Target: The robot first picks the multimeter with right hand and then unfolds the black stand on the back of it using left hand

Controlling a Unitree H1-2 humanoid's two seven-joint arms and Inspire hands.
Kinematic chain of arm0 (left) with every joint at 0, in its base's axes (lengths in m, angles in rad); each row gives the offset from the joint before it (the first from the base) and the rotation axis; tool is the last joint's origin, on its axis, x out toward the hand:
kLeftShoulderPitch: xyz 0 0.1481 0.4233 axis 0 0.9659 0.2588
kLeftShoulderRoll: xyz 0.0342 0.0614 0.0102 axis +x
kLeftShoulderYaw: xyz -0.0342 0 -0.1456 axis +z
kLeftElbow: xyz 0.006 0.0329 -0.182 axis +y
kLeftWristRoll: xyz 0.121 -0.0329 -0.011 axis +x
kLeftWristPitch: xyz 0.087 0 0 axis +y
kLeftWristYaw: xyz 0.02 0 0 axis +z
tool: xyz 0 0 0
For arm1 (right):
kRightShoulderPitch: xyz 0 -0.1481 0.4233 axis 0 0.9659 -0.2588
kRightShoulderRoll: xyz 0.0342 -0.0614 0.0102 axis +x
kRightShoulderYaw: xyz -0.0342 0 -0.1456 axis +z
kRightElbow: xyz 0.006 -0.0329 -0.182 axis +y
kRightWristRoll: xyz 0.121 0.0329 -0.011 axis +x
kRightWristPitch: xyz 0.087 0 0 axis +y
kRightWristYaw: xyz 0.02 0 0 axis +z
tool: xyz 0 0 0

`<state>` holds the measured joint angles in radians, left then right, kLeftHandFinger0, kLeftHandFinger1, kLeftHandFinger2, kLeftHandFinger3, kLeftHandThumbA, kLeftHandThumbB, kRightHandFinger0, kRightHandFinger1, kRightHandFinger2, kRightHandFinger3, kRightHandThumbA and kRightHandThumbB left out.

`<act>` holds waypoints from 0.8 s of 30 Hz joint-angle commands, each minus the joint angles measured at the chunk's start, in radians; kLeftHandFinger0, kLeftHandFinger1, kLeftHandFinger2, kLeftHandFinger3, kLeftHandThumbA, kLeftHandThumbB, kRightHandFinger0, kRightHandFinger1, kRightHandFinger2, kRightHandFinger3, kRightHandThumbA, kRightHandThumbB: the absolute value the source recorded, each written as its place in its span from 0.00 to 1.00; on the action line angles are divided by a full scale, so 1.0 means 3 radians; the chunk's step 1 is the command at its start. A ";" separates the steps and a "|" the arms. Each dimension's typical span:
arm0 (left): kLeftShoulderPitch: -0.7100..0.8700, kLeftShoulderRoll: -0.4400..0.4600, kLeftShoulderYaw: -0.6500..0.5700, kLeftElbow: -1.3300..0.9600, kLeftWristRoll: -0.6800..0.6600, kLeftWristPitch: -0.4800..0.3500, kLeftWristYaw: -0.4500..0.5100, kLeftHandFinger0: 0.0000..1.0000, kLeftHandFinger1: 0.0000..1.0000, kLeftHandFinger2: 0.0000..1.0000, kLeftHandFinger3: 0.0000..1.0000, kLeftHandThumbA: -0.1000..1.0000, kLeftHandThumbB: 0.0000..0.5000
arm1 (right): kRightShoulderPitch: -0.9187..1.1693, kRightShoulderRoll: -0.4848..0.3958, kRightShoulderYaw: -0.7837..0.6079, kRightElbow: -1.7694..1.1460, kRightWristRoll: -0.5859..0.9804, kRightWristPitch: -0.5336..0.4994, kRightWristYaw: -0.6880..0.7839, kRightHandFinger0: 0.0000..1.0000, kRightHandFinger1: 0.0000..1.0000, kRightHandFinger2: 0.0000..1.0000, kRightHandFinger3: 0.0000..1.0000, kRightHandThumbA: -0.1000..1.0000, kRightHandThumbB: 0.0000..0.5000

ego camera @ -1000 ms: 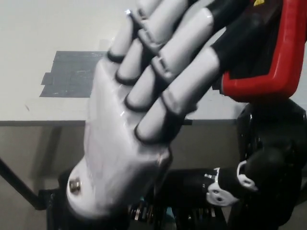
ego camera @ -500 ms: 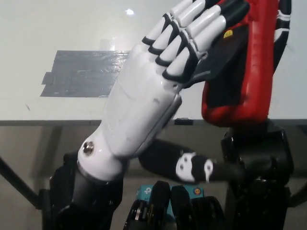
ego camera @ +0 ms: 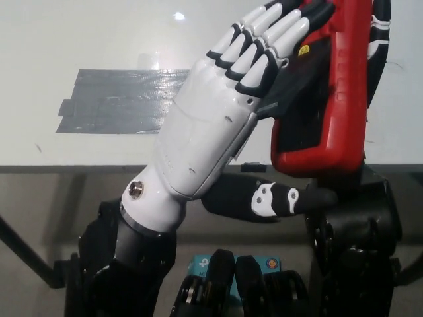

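Head view: against the frame half a second earlier, we see the white left hand (ego camera: 211, 125) has shifted slightly up and right, its fingers (ego camera: 261, 49) reaching further across the back of the red rubber-cased multimeter (ego camera: 330, 99). The meter itself has tilted a little and sits marginally lower. The black right hand (ego camera: 350, 218) grips the meter from below and behind, closed on it, holding it upright. The left hand's fingers are nearly straight and held together, their dark tips pressed on the matte black stand (ego camera: 294, 82), which stands angled out from the meter's back. The hand's shell is glossy plastic with dark joints. Left of it lies a patch of grey tape strips (ego camera: 112, 100) on the pale smooth tabletop (ego camera: 66, 33).
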<state>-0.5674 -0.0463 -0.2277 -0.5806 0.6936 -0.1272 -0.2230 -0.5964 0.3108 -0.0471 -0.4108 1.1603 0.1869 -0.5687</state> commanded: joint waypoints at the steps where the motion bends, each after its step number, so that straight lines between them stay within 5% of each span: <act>1: 0.0012 -0.0043 -0.0055 0.0020 0.0049 -0.0048 0.0061 1.00 1.00 1.00 1.00 1.00 0.68 | -0.0225 0.0108 -0.0014 -0.0160 -0.0094 -0.0043 -0.0042 0.00 0.34 0.65 0.83 0.00 0.16; 3: 0.0049 -0.0053 -0.0086 0.0021 0.0078 -0.0053 0.0055 1.00 1.00 1.00 1.00 1.00 0.70 | -0.0239 0.0018 0.0019 -0.0151 -0.0111 0.0039 0.0010 0.09 0.44 0.75 0.86 0.02 0.08; 4: 0.0088 -0.0061 -0.0113 0.0033 0.0099 -0.0083 0.0077 1.00 1.00 1.00 1.00 1.00 0.70 | -0.0250 -0.0045 0.0058 -0.0157 -0.0233 0.0098 0.0013 0.15 0.48 0.77 0.79 0.11 0.02; 7: 0.0140 -0.0078 -0.0166 0.0036 0.0137 -0.0110 0.0092 1.00 1.00 1.00 1.00 1.00 0.70 | -0.0292 -0.0063 0.0071 -0.0155 -0.0480 0.0138 -0.0098 0.12 0.33 0.59 0.54 0.11 0.13; 8: 0.0186 -0.0101 -0.0210 0.0045 0.0143 -0.0125 0.0102 1.00 1.00 1.00 1.00 1.00 0.70 | -0.0337 0.0007 0.0014 -0.0151 -0.0531 0.0110 -0.0246 0.04 0.25 0.52 0.50 0.02 0.27; 9: 0.0200 -0.0106 -0.0223 0.0046 0.0144 -0.0128 0.0102 1.00 1.00 1.00 1.00 1.00 0.70 | -0.0349 0.0027 -0.0004 -0.0150 -0.0535 0.0105 -0.0284 0.00 0.18 0.48 0.49 0.01 0.30; 13: 0.0311 -0.0140 -0.0312 0.0062 0.0142 -0.0128 0.0098 1.00 1.00 1.00 1.00 1.00 0.73 | -0.0432 0.0009 -0.0043 -0.0111 -0.0489 0.0122 -0.0252 0.00 0.18 0.56 0.57 0.06 0.21; 16: 0.0394 -0.0187 -0.0370 0.0078 0.0229 -0.0145 0.0145 1.00 1.00 1.00 1.00 1.00 0.76 | -0.0501 0.0049 -0.0078 -0.0130 -0.0550 0.0098 -0.0319 0.00 0.01 0.39 0.54 0.03 0.20; 17: 0.0424 -0.0203 -0.0399 0.0095 0.0247 -0.0179 0.0180 1.00 1.00 1.00 1.00 1.00 0.74 | -0.0510 0.0040 -0.0100 -0.0146 -0.0330 0.0122 -0.0300 0.00 0.00 0.35 0.56 0.09 0.21; 18: 0.0467 -0.0222 -0.0437 0.0123 0.0256 -0.0225 0.0224 1.00 1.00 1.00 1.00 1.00 0.74 | -0.0532 0.0072 -0.0159 -0.0157 -0.0065 0.0090 -0.0291 0.00 0.00 0.38 0.62 0.06 0.22; 20: 0.0522 -0.0242 -0.0475 0.0170 0.0275 -0.0293 0.0306 1.00 1.00 1.00 1.00 1.00 0.72 | -0.0557 0.0085 -0.0200 -0.0130 0.0016 0.0041 -0.0189 0.00 0.08 0.64 0.79 0.03 0.18; 22: 0.0591 -0.0282 -0.0509 0.0228 0.0227 -0.0333 0.0380 1.00 1.00 1.00 1.00 1.00 0.76 | -0.0583 0.0077 -0.0220 -0.0107 0.0085 0.0034 -0.0113 0.00 0.23 0.72 0.78 0.06 0.16; 24: 0.0648 -0.0324 -0.0530 0.0283 0.0184 -0.0377 0.0464 1.00 1.00 1.00 1.00 1.00 0.76 | -0.0605 0.0081 -0.0231 -0.0091 0.0091 0.0003 -0.0051 0.00 0.27 0.71 0.77 0.07 0.11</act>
<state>-0.4012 -0.1187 -0.3562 -0.5272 0.7473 -0.1772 -0.1448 -0.6783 0.3029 -0.1161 -0.4115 1.1069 0.2207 -0.6500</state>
